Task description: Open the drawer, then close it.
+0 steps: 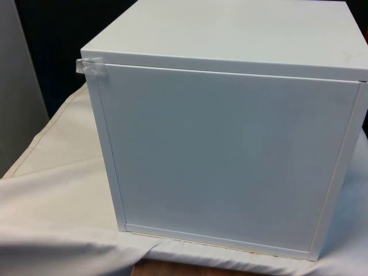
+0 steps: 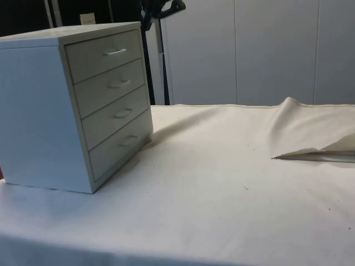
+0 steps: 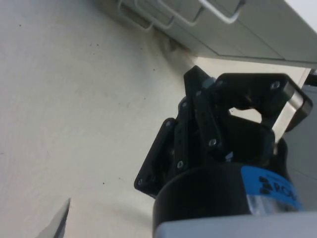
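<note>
A white chest of drawers (image 2: 39,111) stands on the white cloth and turns its plain back panel (image 1: 230,155) to the front view. In the side view its four drawers are all closed flush, each with a small pale handle; the top handle (image 2: 115,52) and the bottom handle (image 2: 129,140) are plain to see. My black gripper (image 2: 161,8) hangs high above the table, beyond the chest's front and well apart from it. In the wrist view the gripper (image 3: 208,99) sits above the bare cloth, with drawer fronts and four curved handles (image 3: 218,12) some way ahead.
A raised fold of the cloth (image 2: 310,138) lies at the side view's right. A scrap of clear tape (image 1: 91,66) sticks to the chest's upper back corner. Open cloth (image 2: 211,183) stretches in front of the drawers.
</note>
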